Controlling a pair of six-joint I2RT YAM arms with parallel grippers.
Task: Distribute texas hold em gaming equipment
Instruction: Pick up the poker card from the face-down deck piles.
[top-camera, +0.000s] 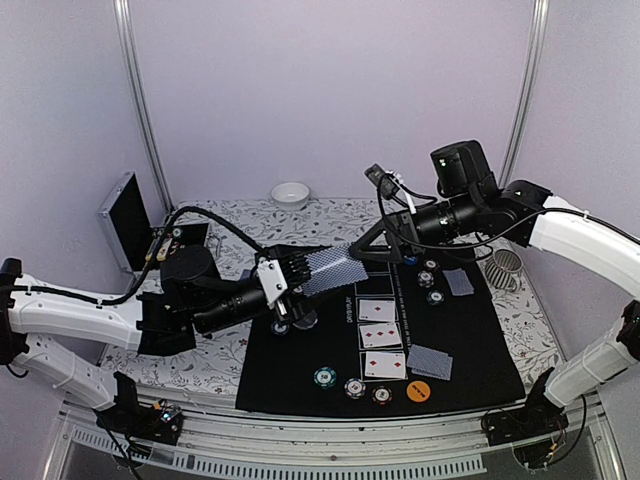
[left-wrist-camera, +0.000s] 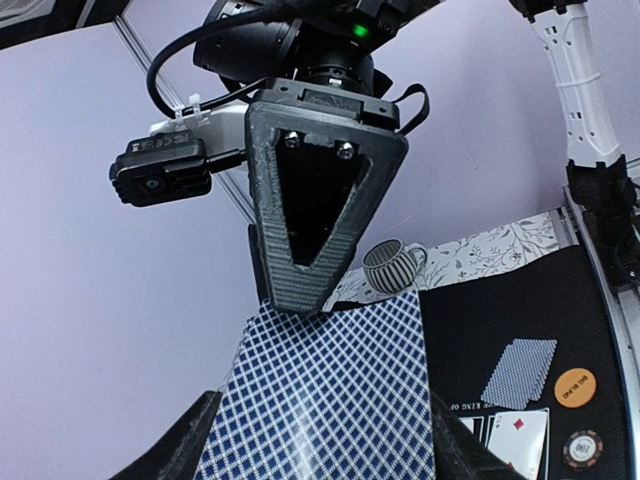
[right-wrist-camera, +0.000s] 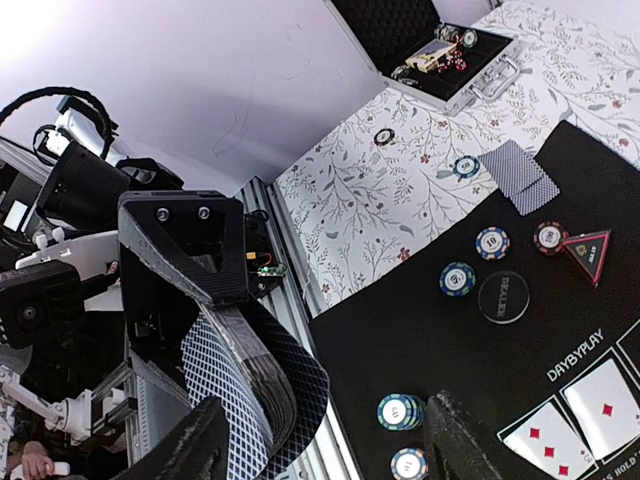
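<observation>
Two outstretched arms (top-camera: 90, 315) (top-camera: 580, 235) (cards (top-camera: 328, 268) between)

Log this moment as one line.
left pincer: shut on blue-backed cards, aloft | right pincer: open, at those cards' free end | black mat: three face-up cards, chips along near edge

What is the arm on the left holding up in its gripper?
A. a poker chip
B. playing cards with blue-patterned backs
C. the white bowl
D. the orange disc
B: the left gripper is closed on the playing cards. Their blue criss-cross backs fill the gap between its fingers, and they are raised above the black mat.
</observation>
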